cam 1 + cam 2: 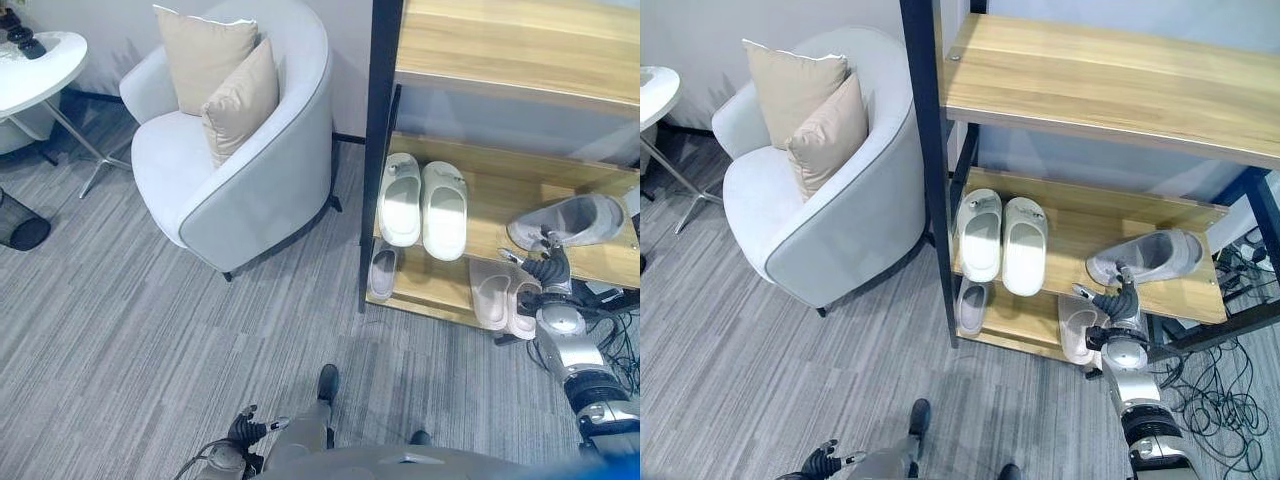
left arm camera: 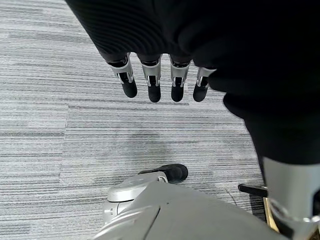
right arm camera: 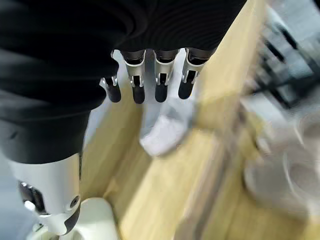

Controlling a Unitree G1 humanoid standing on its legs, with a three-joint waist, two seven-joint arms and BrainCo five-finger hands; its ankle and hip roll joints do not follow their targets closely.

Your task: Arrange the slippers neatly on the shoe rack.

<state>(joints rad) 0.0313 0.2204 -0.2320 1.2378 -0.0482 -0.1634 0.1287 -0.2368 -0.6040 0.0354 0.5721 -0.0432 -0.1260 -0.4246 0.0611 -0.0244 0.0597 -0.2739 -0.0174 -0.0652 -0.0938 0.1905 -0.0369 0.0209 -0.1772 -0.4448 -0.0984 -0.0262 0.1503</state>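
On the shoe rack's middle shelf lie three slippers, two white and one grey (image 1: 1148, 256), right robot hand (image 1: 1122, 300) empty, fingers loose

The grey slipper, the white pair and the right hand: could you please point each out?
grey slipper (image 1: 1145, 255), right eye view, on its upper.
white pair (image 1: 424, 207), left eye view, on the right slipper's strap.
right hand (image 1: 1122, 300), right eye view, on its dark cover.

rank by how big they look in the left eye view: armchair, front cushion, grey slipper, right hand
1. armchair
2. front cushion
3. grey slipper
4. right hand, nearer the camera, so unsure against the slipper
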